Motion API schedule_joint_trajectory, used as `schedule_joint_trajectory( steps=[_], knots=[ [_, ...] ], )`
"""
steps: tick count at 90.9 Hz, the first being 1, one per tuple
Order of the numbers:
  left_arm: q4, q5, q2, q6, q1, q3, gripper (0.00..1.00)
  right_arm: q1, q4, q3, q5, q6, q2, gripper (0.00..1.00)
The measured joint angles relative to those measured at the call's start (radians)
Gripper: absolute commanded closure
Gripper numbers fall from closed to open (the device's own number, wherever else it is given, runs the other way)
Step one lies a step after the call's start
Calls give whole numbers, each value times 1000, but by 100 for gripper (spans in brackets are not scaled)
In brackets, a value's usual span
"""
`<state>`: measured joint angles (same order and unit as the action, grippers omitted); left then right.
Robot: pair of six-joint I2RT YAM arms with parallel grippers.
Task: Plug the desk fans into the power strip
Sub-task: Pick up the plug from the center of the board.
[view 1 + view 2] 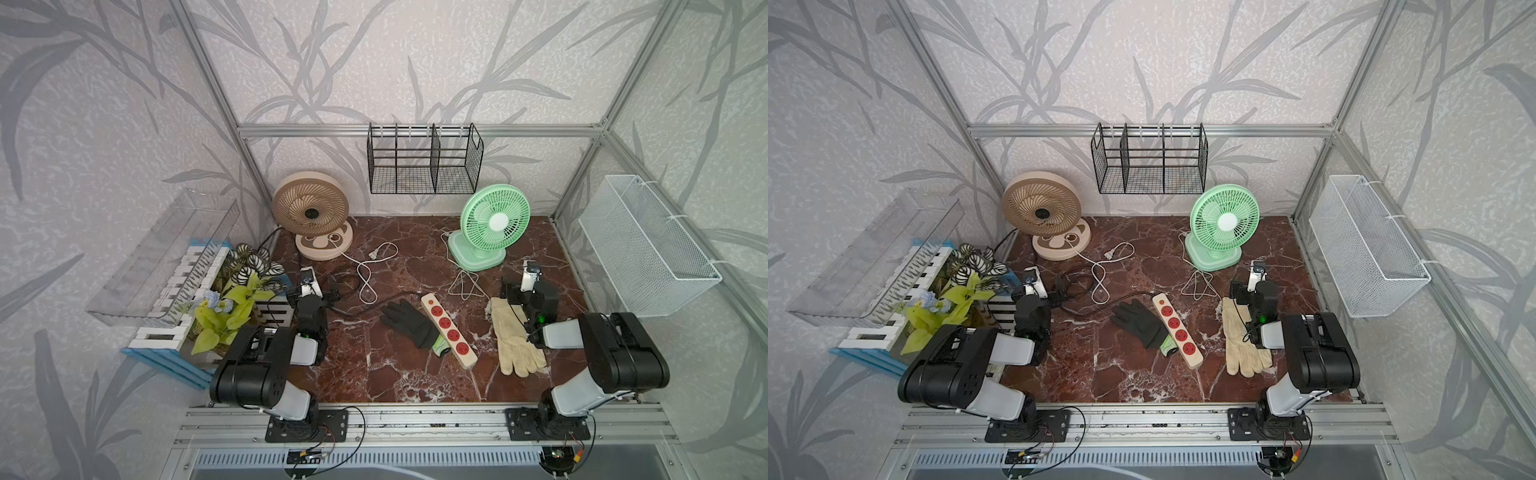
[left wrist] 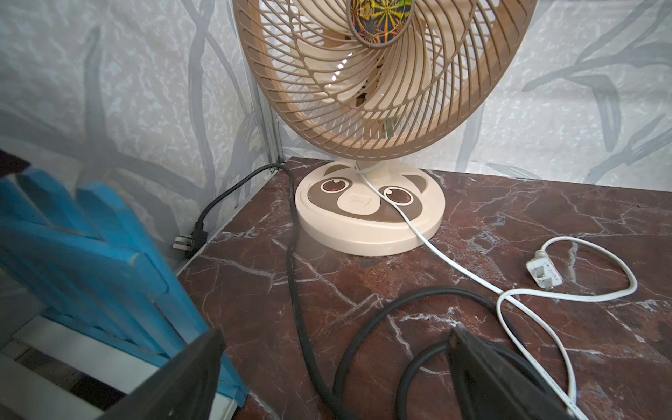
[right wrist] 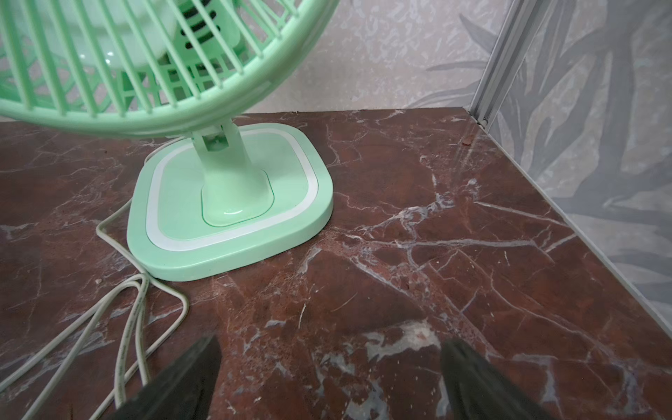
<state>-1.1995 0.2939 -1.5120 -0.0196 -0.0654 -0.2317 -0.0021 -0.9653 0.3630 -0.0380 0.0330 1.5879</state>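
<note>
Left claw (image 2: 331, 342) spread wide, nothing in it, low over the table (image 2: 545, 203) and looking at the tan fan (image 2: 363, 91); right claw (image 3: 329, 347) likewise spread and empty, facing the green fan (image 3: 232, 203); I read both as parked, task not begun. The tan fan's white plug (image 2: 543, 271) lies loose near the left claw, prongs showing, so I'd take that one; the green fan's plug I can't find, only its cord (image 3: 127, 327). Strip (image 1: 449, 330) sits mid-table, sockets up, all four free, between black glove (image 1: 405, 320) and cream glove (image 1: 515, 345); black glove touches its side and could snag.
</note>
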Motion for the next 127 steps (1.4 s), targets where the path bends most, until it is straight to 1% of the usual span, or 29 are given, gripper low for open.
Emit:
schedule_joint_trajectory(
  steps=[51,56,63,81,88,97,108,118,127],
  knots=[
    [0,-6,2,2,0,0,0,0,-3,-2,14,-2,0,1],
    [20,-14,18,6,0,0,0,7,-29,-15,10,-5,-1,1],
    [81,-14,76,4,-3,-7,0,23,-68,-61,-21,-8,-23,1],
    [261,42,284,-64,-5,-46,0,80,-97,-158,-93,-43,-200,1],
    [324,52,368,-106,-5,-46,0,122,-92,-170,-121,-71,-288,1],
    [406,43,476,-161,-8,-46,0,172,-37,-164,-140,-94,-415,1],
    [508,14,616,-249,-22,-49,0,199,130,-126,-151,-63,-582,1],
    [584,-37,724,-343,-50,-51,0,203,352,-69,-158,34,-754,1],
    [648,-119,795,-422,-59,-52,0,203,593,-3,-150,139,-907,1]
  ],
)
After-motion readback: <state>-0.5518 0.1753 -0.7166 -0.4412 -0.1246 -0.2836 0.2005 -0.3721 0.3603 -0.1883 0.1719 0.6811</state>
